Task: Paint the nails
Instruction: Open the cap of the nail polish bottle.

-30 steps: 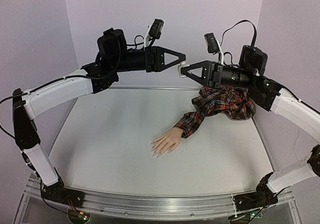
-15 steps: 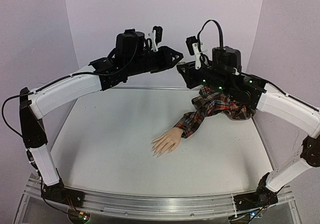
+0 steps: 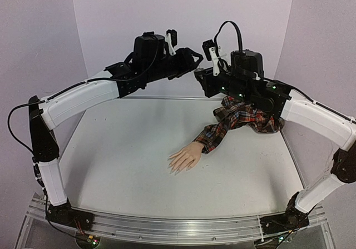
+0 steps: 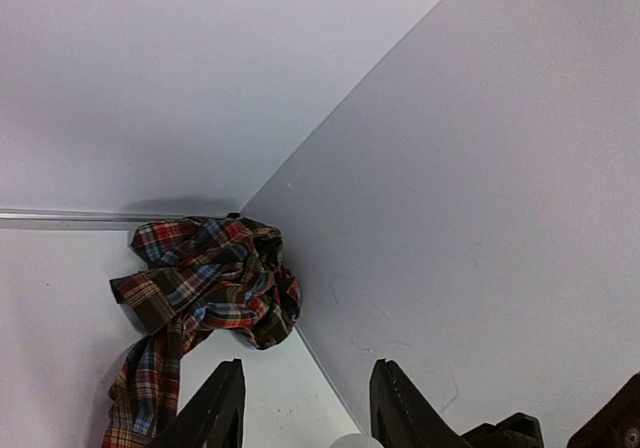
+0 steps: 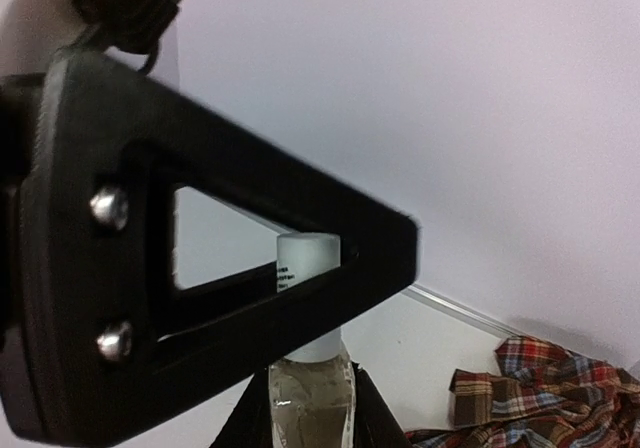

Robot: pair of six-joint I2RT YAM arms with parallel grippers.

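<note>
The mannequin hand (image 3: 183, 158) lies palm down mid-table, its pale nails (image 3: 174, 169) pointing front-left, and its red plaid sleeve (image 3: 245, 118) is bunched at the back right. High above the table's back, my right gripper (image 3: 198, 75) is shut on a small clear bottle (image 5: 309, 408). The bottle's white cap (image 5: 307, 253) stands up in the right wrist view. My left gripper (image 3: 196, 60) meets it there, and one black finger (image 5: 230, 268) crosses in front of the cap. In the left wrist view the left gripper (image 4: 310, 368) is open, with the cap's top (image 4: 357, 441) low between its fingers.
Lilac walls close the back and both sides. The right wall (image 4: 480, 218) stands far from the left gripper. The white table (image 3: 128, 149) spreads under both raised arms, and a metal rail (image 3: 167, 227) runs along its near edge.
Both wrists have turned, with the grippers still tip to tip. The left jaws, shut before, now stand apart round the cap. The hand has not moved.
</note>
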